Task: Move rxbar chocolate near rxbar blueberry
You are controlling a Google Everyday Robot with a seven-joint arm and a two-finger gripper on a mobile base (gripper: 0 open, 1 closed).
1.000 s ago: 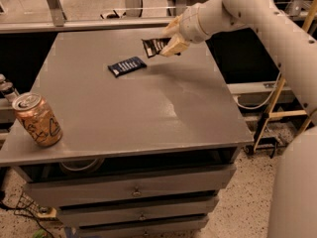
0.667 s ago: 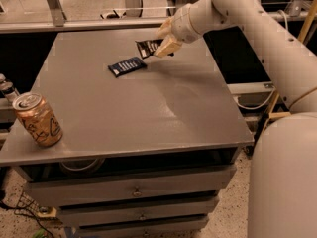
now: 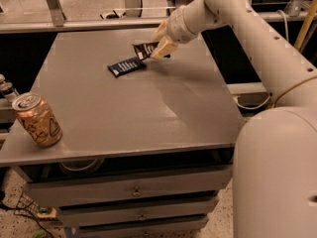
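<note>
The rxbar blueberry [image 3: 127, 66], a dark navy bar with white text lines, lies flat on the grey table [image 3: 124, 108] at its far middle. My gripper [image 3: 159, 42] is opening around the rxbar chocolate [image 3: 145, 49], a black glossy bar. The bar is just above the table, right behind and to the right of the blueberry bar, almost touching it. The white arm reaches in from the upper right.
A tan soda can [image 3: 38, 120] stands upright at the table's front left corner. Drawers [image 3: 133, 187] sit below the tabletop. The robot's white body [image 3: 277, 172] fills the lower right. A metal rail [image 3: 74, 24] runs behind the table.
My gripper has carried the rxbar chocolate leftward and slightly down, closing the gap to the rxbar blueberry. The blueberry bar and the can have not moved.
</note>
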